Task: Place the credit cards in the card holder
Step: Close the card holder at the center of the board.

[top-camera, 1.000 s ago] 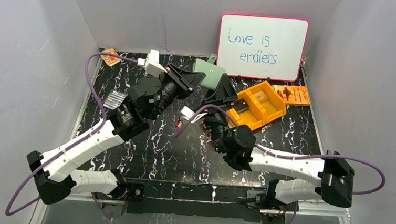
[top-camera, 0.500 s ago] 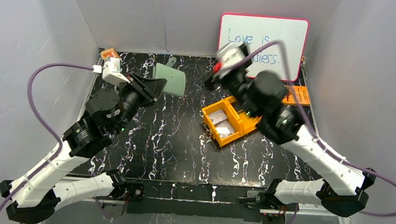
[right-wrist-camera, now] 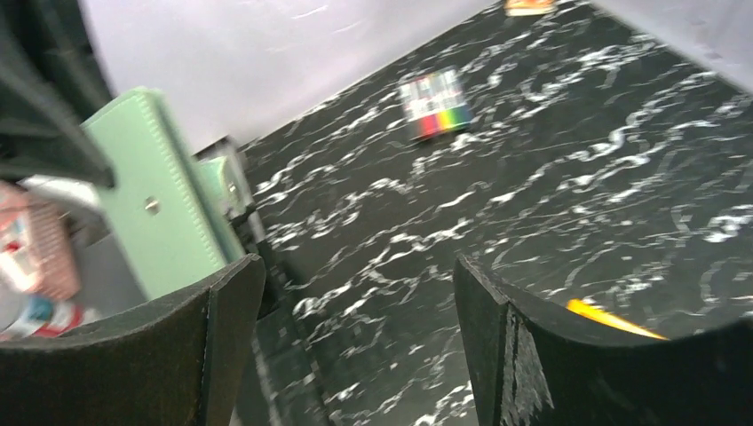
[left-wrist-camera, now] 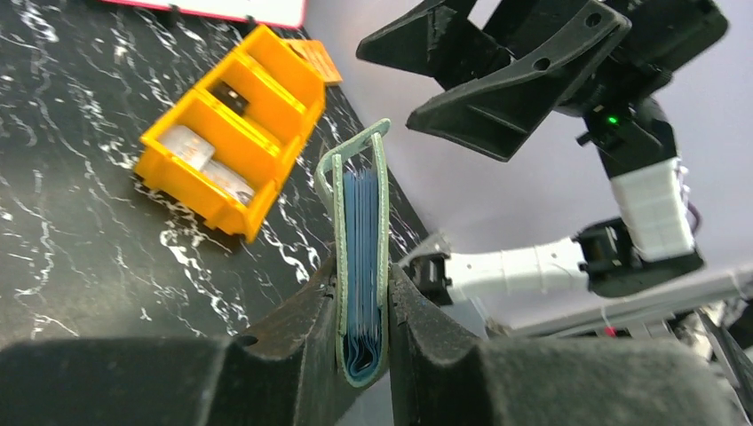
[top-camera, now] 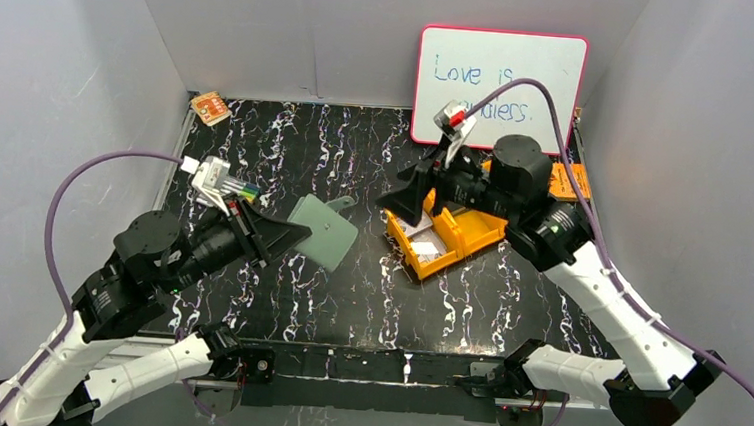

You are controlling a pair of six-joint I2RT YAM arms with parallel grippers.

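Note:
My left gripper (top-camera: 296, 235) is shut on the card holder (top-camera: 326, 231), a sage-green wallet held above the table just left of its centre. The left wrist view shows the card holder (left-wrist-camera: 361, 222) edge-on, folded, with its blue pockets between my fingers. The credit cards (top-camera: 428, 245) lie as pale pieces in the compartments of the orange tray (top-camera: 471, 242). My right gripper (top-camera: 417, 191) hangs open and empty over the tray's left end. In the right wrist view its fingers (right-wrist-camera: 222, 346) stand wide apart and the card holder (right-wrist-camera: 160, 209) shows at the left.
A whiteboard (top-camera: 499, 86) leans on the back wall. An orange booklet (top-camera: 568, 178) lies behind the right arm. A small orange packet (top-camera: 210, 108) sits in the back left corner. A rainbow-striped strip (right-wrist-camera: 435, 105) lies on the table's left side.
My left arm has carried the card holder from the back middle to just left of the centre. My right gripper left the holder and swung round over the tray. The tray shifted forward and left.

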